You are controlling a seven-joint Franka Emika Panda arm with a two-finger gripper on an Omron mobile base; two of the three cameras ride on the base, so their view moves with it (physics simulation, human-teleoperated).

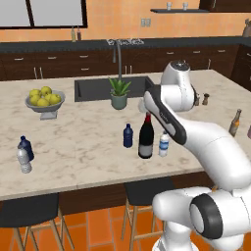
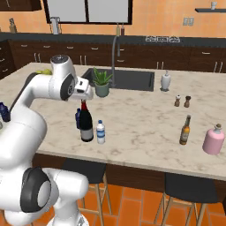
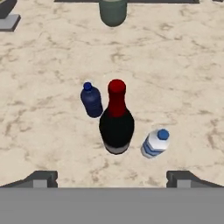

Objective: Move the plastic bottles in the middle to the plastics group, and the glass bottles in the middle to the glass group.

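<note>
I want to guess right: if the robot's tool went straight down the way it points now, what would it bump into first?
Probably the wine bottle: its red top sits midway between the open tool tips, closest to the camera. Depth is hard to judge, though.

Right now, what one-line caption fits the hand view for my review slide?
Open gripper hovering above a wine bottle flanked by a dark blue bottle and a clear blue-capped bottle on the marble counter.

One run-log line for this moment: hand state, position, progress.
hand: open, empty | position: above wine bottle | middle: dark blue bottle, clear bottle, wine bottle all standing, unmoved | progress: nothing sorted yet
</note>
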